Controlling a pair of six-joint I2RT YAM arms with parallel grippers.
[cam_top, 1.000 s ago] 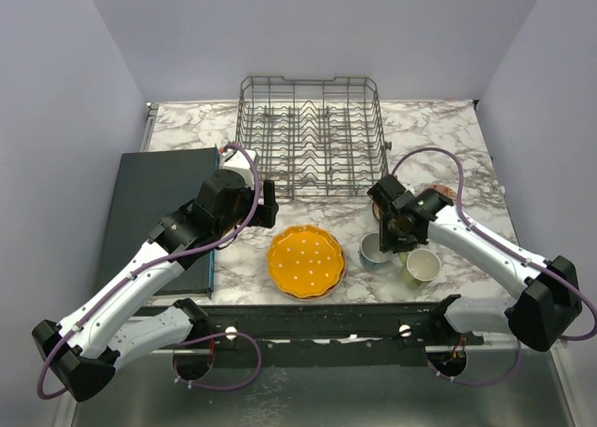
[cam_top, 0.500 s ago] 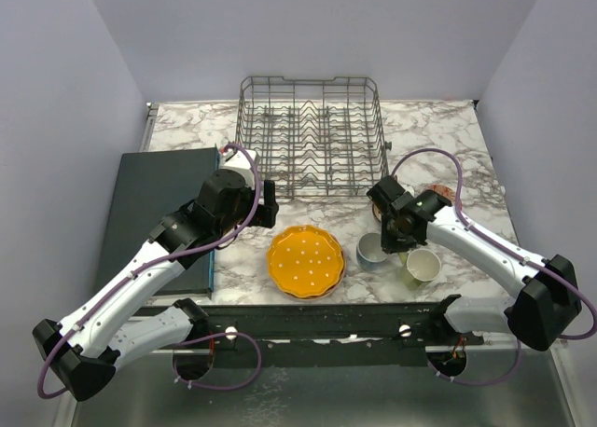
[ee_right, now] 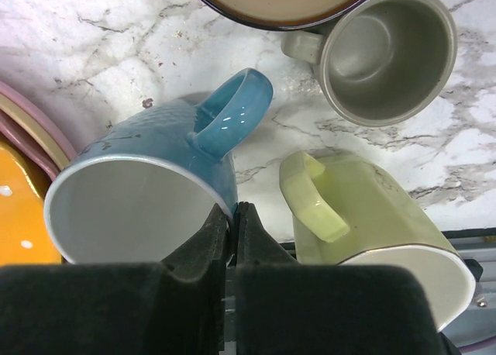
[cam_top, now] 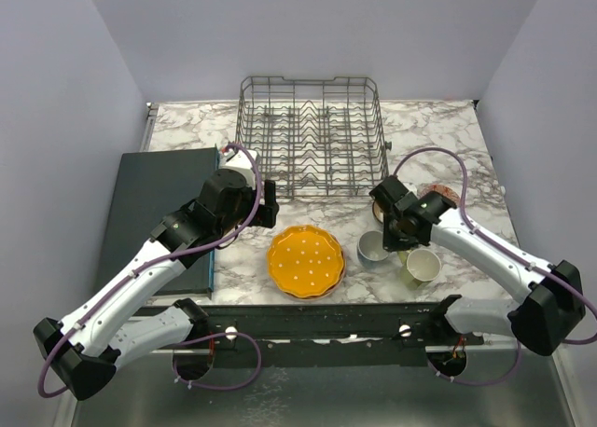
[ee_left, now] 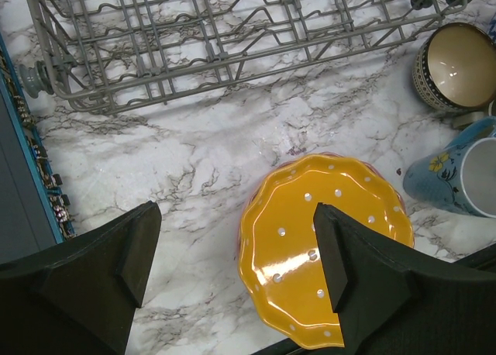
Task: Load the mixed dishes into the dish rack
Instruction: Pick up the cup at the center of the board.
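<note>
The grey wire dish rack (cam_top: 308, 80) (ee_left: 232, 29) stands at the back of the marble table with no dishes in it. An orange scalloped, white-dotted plate (cam_top: 306, 261) (ee_left: 325, 254) tops a stack with pink and peach rims (ee_right: 31, 134). My right gripper (ee_right: 232, 211) (cam_top: 390, 233) is shut on the rim of the blue mug (ee_right: 147, 177) (cam_top: 375, 250), one finger inside and one outside. Beside it lie a yellow mug (ee_right: 372, 208) (cam_top: 422, 267), an olive mug (ee_right: 384, 56) and a dark brown bowl (ee_right: 283, 2). My left gripper (ee_left: 232, 223) (cam_top: 264, 208) hovers open, left of the plate.
A dark flat mat (cam_top: 154, 203) covers the table's left side, and its edge (ee_left: 23, 192) shows in the left wrist view. A bowl with a patterned outside (ee_left: 453, 64) sits just in front of the rack's near right corner. The black front rail (cam_top: 308, 320) runs along the near edge.
My right gripper's jaws have closed onto the blue mug's rim, and the mug has shifted slightly left. The left arm has not moved.
</note>
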